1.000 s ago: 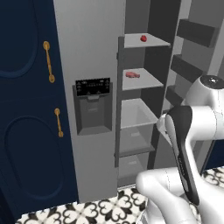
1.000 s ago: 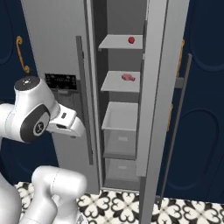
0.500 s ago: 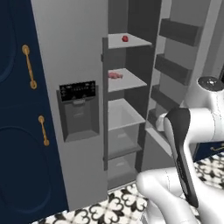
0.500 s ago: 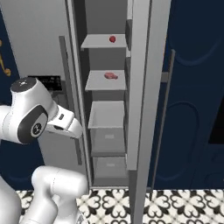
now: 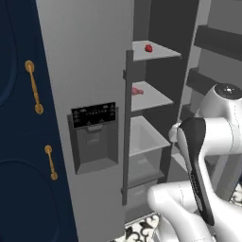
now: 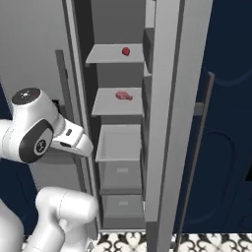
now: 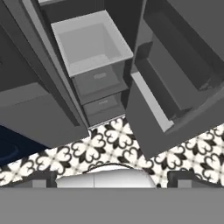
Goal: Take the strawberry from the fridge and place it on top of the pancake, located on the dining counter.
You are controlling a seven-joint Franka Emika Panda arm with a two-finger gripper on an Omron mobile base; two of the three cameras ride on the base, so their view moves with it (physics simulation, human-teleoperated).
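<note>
**Strawberry on the top shelf, arm folded short of the fridge**

While the fridge (image 5: 90, 71) stands open, its flat grey door panels frame a narrow column of pale, square-edged shelves. The strawberry (image 6: 126, 50), small, round and bright red, sits alone on the top shelf (image 6: 106, 55); a pinkish slab of meat (image 6: 123, 95) lies one shelf down. Open room lies above both shelves. The white arm (image 6: 34, 130) is folded before the fridge. Dark fingertips (image 7: 181, 177) show well apart, so the end effector is open.

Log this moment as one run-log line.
phase: approach fridge | door: open | strawberry: top shelf, untouched | meat: shelf below | claw: open
</note>
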